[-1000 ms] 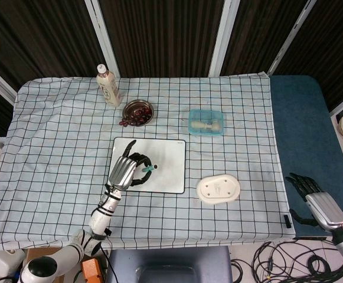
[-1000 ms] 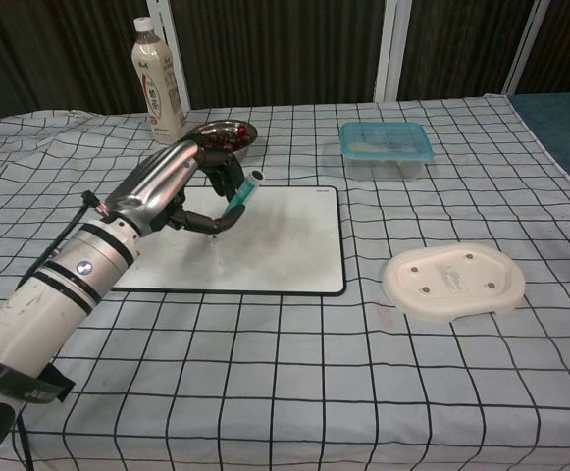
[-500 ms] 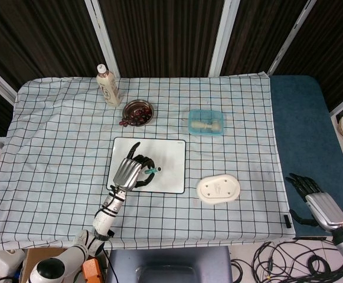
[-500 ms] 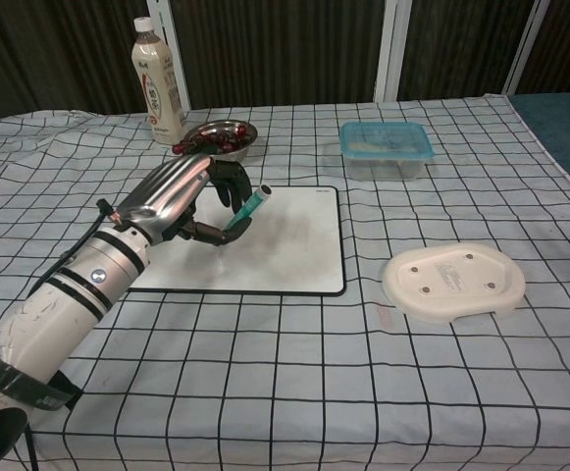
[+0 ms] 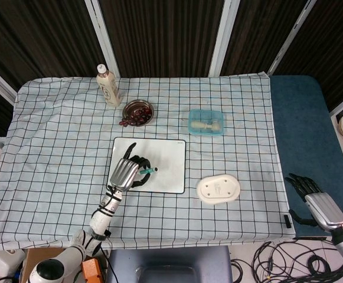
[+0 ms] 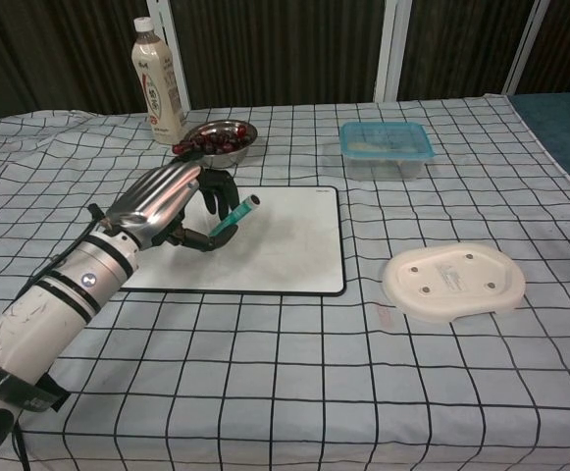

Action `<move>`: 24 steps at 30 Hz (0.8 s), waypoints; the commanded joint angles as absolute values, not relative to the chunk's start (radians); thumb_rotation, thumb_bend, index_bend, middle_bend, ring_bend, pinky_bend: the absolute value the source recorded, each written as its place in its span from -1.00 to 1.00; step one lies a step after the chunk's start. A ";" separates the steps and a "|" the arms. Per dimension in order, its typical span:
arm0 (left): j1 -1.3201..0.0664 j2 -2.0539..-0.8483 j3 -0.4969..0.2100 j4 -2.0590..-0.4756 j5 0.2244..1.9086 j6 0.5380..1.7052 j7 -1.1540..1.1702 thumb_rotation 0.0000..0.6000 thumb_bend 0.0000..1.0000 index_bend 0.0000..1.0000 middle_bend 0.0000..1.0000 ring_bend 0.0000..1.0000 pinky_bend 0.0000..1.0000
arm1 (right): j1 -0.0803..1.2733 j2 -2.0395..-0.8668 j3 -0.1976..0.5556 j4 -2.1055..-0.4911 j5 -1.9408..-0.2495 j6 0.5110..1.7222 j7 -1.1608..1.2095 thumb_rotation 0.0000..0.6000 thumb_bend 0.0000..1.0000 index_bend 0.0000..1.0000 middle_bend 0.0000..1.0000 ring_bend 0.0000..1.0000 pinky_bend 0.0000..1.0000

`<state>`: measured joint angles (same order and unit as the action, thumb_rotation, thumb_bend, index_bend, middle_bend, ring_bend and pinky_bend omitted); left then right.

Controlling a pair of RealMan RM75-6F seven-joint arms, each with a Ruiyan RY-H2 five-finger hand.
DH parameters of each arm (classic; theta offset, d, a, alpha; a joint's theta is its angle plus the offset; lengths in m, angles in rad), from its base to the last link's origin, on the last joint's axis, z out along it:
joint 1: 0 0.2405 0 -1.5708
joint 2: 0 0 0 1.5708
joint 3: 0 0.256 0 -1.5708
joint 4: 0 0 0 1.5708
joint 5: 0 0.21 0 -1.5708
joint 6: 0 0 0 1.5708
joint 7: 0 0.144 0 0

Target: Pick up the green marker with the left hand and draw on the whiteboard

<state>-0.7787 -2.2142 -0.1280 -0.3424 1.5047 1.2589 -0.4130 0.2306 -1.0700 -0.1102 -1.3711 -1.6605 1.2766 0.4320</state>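
Over the whiteboard (image 6: 285, 235), left hand (image 6: 172, 201) fingers curled around green marker (image 6: 233, 214); tip should press lightly, stay inside border.

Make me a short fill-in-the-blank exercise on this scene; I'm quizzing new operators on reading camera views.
1. The left hand holds the green marker over the ____.
2. The bottle stands just left of the metal bowl of ____ fruit.
3. The blue container has its lid ____.
4. The right hand hangs beyond the table's ____ edge, holding nothing.

Missing words: whiteboard; red; on; right
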 commanded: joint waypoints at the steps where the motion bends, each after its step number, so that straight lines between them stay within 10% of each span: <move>1: -0.774 -2.211 -0.125 -0.337 1.504 1.260 -0.414 1.00 0.15 0.53 0.57 -0.06 -0.88 | 0.231 -1.070 -0.111 -1.372 -1.660 1.275 0.430 1.00 -0.35 -1.00 -1.00 -1.00 -0.90; 24: -0.753 -2.192 -0.099 -0.381 1.531 1.362 -0.433 1.00 0.18 0.54 0.58 -0.04 -0.88 | 0.220 -1.066 -0.110 -1.385 -1.664 1.297 0.418 1.00 -0.36 -1.00 -1.00 -1.00 -0.90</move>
